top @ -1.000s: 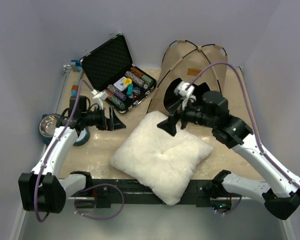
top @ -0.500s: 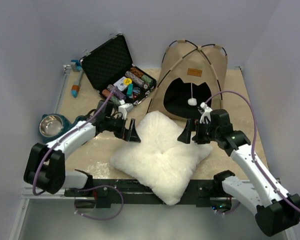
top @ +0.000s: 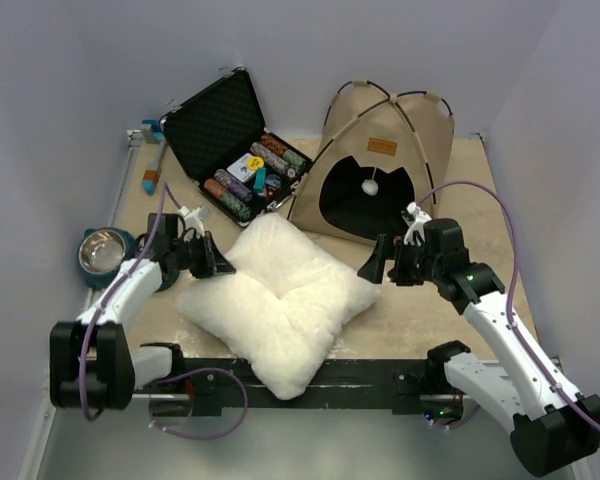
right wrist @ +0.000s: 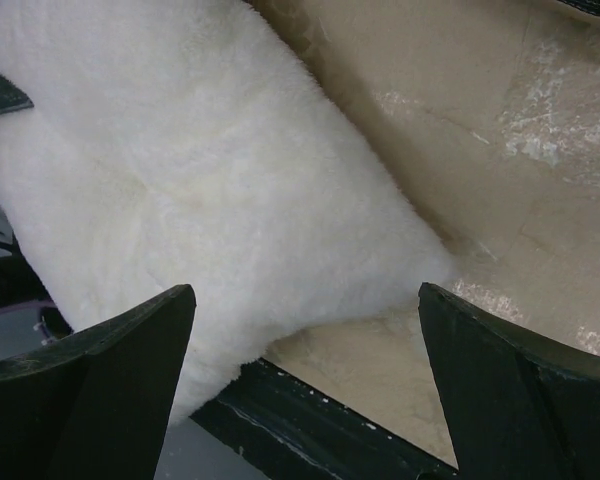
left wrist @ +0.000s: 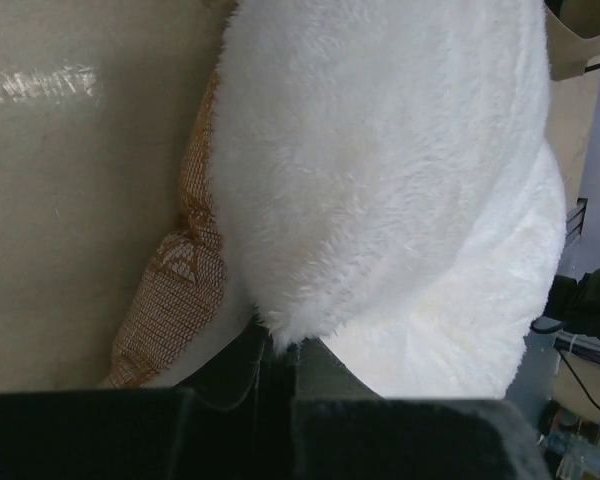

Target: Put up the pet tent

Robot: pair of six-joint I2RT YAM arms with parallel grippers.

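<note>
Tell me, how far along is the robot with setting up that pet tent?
Done: the pet tent stands upright at the back, poles crossed, pompom hanging in its doorway. In hand: the left gripper is shut on the upper-left edge of the white pillow; the right gripper is open by the right corner. Left: the pillow lies outside the tent and probably has to go inside.

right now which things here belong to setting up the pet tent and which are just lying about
Job in hand:
- pet tent, standing at the back
- white fluffy pillow, pinched by the left gripper; right gripper open at its other side

Lying about:
- open black case of poker chips
- metal bowl, far left
- blue and orange tool by the left wall
</note>
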